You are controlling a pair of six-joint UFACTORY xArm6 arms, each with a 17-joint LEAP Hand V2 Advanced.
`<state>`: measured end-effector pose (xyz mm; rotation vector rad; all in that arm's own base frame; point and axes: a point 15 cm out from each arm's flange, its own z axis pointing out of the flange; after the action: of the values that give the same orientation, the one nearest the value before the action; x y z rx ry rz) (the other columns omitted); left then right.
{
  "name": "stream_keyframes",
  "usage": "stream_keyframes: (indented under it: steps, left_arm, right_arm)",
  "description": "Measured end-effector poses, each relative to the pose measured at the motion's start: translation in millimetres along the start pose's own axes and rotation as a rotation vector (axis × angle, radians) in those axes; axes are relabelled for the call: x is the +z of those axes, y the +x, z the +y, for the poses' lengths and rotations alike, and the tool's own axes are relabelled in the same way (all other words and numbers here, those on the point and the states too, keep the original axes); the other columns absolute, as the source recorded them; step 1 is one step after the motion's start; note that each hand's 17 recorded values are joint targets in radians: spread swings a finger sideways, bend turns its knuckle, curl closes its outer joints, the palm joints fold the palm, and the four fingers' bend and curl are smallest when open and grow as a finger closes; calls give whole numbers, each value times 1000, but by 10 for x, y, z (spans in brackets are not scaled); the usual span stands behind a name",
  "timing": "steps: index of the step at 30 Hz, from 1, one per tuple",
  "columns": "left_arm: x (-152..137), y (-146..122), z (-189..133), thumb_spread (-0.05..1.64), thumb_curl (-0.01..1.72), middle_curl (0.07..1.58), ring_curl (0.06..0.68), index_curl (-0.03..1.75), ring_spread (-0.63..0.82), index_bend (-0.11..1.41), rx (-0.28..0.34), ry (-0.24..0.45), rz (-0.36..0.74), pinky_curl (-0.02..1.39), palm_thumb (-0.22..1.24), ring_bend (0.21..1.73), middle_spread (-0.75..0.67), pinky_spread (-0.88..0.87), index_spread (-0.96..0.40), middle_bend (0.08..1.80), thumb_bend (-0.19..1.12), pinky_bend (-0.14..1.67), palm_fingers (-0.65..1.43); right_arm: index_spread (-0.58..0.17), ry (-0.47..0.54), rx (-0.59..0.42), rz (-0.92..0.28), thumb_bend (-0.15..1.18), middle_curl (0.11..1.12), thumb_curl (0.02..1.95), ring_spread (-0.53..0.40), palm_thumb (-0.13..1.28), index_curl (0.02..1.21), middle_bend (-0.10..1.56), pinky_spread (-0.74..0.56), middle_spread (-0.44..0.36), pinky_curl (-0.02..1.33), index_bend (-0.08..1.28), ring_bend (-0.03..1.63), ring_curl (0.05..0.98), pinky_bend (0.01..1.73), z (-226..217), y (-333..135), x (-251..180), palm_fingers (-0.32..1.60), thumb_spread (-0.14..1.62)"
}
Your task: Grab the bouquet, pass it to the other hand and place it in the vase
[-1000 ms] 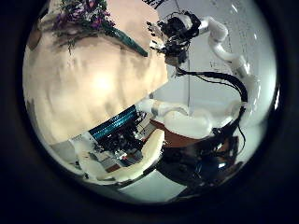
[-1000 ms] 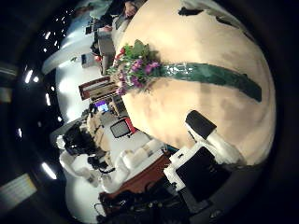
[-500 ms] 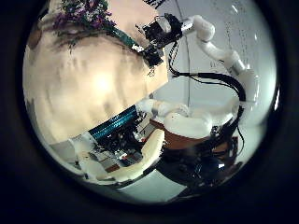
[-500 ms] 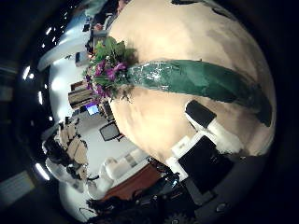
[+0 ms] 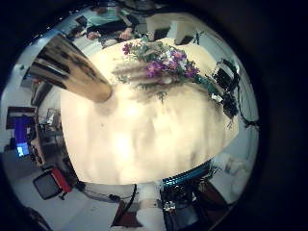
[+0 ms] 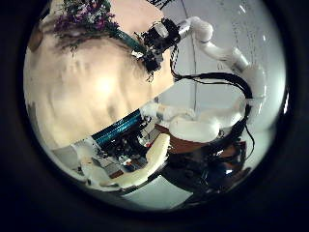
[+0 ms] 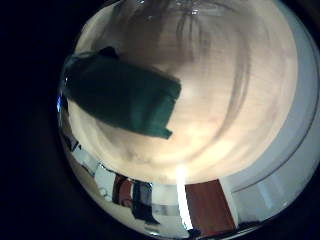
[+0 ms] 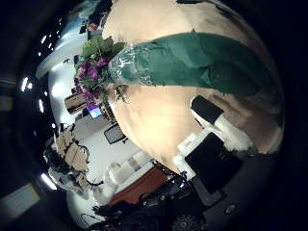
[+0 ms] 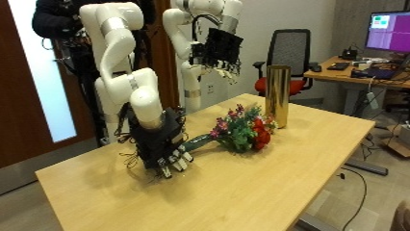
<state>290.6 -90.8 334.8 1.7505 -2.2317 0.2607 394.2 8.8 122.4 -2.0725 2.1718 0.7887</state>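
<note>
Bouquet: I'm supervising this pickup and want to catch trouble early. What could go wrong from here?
1. The right hand is at the far stem end of the bouquet. If it is lifted from there, the flower end may droop or slip out.
2. The flowers lie close beside the tall, narrow vase, so a swinging lift could knock it over.
3. The left hand hangs high above the table, so the handover means a long carry.
</note>
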Motion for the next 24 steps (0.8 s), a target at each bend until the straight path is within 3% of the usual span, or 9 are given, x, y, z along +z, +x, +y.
stream_keyframes:
  steps: [4, 10, 13, 16, 17, 19, 21, 22, 24]
  left_arm:
    - [-3, 4, -7, 853, 311, 287, 234, 346, 628, 179, 0, 1, 0, 292, 289, 371, 499, 561, 252, 191, -34, 192, 14]
    - [-13, 8, -9, 855, 314, 287, 234, 345, 628, 179, 1, 1, 0, 292, 283, 371, 499, 560, 252, 191, -33, 193, 14]
    - [-26, 6, -12, 855, 315, 287, 235, 345, 628, 179, 1, 4, -2, 292, 283, 370, 499, 560, 252, 191, -33, 193, 14]
    - [-27, 5, -8, 855, 316, 287, 235, 345, 628, 179, 1, 3, -2, 291, 283, 370, 499, 560, 252, 191, -33, 193, 14]
    - [-34, 7, -8, 856, 314, 287, 235, 345, 628, 179, 1, 5, -3, 291, 279, 370, 499, 560, 252, 191, -35, 193, 14]
    - [-38, 13, -8, 857, 313, 287, 235, 345, 628, 179, 0, 7, -1, 291, 278, 370, 499, 560, 252, 191, -34, 193, 14]
    - [-40, 9, -8, 857, 312, 287, 235, 345, 628, 179, 0, 7, -1, 291, 278, 370, 499, 560, 252, 191, -33, 193, 14]
    - [-44, 11, -7, 857, 312, 287, 235, 345, 628, 181, -1, 9, -1, 291, 278, 370, 499, 560, 252, 190, -33, 192, 15]
    - [-41, 14, -3, 857, 311, 286, 235, 345, 628, 180, -1, 9, 0, 291, 278, 369, 499, 560, 252, 190, -33, 192, 15]
  right_arm:
    - [-209, -11, -7, 6, -25, 352, 450, -58, 837, 332, 279, 155, -3, 276, 183, 510, 224, 195, -13, -32, 43, 402, 935]
    - [-242, -36, -24, 34, -25, 391, 453, -169, 858, 353, 394, 73, -71, 233, 198, 640, 245, 180, -12, -41, 108, 629, 923]
    - [-273, -35, -23, 35, -21, 423, 463, -255, 885, 383, 473, -82, -144, 211, 219, 755, 277, 246, -14, -49, 101, 886, 907]
    - [-292, -32, -34, 45, -24, 434, 465, -282, 893, 396, 477, -194, -191, 213, 218, 784, 290, 320, -42, -87, 70, 990, 897]
    - [-316, -33, -33, 50, -22, 446, 472, -296, 909, 422, 482, -347, -237, 246, 226, 809, 312, 463, -43, -81, 62, 1128, 877]
    - [-334, -31, -31, 58, -25, 467, 477, -309, 914, 447, 524, -449, -262, 278, 260, 838, 334, 581, -48, -77, 48, 1240, 856]
    - [-351, -22, -34, 62, -24, 508, 487, -322, 930, 505, 612, -552, -270, 322, 365, 892, 367, 713, -78, -95, 5, 1309, 830]
    - [-354, -14, -38, 64, -24, 543, 493, -308, 936, 554, 703, -574, -262, 339, 484, 946, 395, 750, -102, -105, -29, 1425, 816]
    - [-342, -11, -35, 59, -20, 602, 504, -277, 955, 623, 860, -551, -227, 385, 649, 1045, 440, 838, -110, -107, -40, 1474, 816]
